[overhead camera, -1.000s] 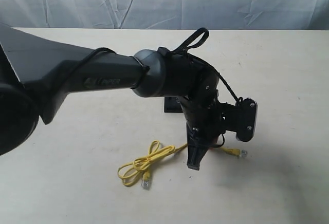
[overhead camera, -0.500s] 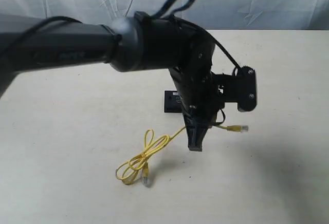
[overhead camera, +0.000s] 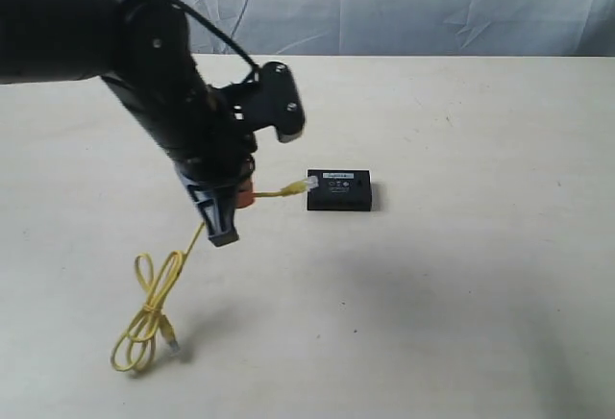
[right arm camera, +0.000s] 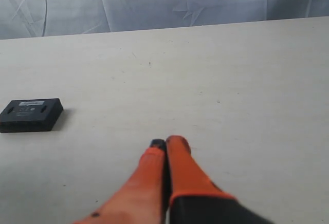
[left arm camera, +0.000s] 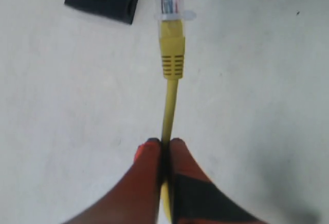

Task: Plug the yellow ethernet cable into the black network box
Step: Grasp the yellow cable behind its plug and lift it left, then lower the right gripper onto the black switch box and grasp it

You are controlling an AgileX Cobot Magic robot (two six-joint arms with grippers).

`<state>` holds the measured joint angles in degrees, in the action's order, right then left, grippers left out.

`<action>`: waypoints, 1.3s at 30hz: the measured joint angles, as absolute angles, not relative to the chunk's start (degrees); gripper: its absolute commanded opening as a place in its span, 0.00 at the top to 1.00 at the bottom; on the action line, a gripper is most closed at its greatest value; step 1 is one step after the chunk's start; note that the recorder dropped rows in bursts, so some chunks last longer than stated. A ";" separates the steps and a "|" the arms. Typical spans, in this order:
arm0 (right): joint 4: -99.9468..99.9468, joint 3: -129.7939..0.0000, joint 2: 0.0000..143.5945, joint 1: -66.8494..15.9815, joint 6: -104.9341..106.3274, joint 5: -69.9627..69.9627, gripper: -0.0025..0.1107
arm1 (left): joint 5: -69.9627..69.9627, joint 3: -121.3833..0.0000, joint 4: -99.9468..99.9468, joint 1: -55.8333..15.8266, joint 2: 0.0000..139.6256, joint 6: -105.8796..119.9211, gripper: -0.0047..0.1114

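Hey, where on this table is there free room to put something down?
Bare table runs right of the black box and in front of it. Crowded left of the box: the left gripper holds the yellow cable, its loop trailing at front-left.

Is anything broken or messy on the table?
Nothing looks broken or spilled. The only untidy bit is the yellow ethernet cable: its tail droops from the left gripper into a loose loop on the table. Its clear plug is near the black network box, not plugged in.
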<state>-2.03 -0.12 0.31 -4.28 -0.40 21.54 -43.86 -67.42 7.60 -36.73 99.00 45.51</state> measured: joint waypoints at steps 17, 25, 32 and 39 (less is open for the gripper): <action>-1.93 -0.12 0.31 -4.28 -0.40 -7.26 0.98 | -40.03 -60.50 7.72 -29.82 93.77 44.99 0.96; -2.21 -11.29 23.60 -4.28 -0.40 -1.77 0.98 | -38.36 -60.51 7.72 -29.82 93.95 44.18 0.96; -7.20 -34.27 63.92 -7.76 0.00 5.28 0.98 | -37.80 -60.51 9.16 -26.81 93.95 43.92 0.96; -8.06 -59.47 95.90 -18.43 3.59 16.33 0.98 | -37.08 -60.51 10.43 -23.36 93.95 43.80 0.96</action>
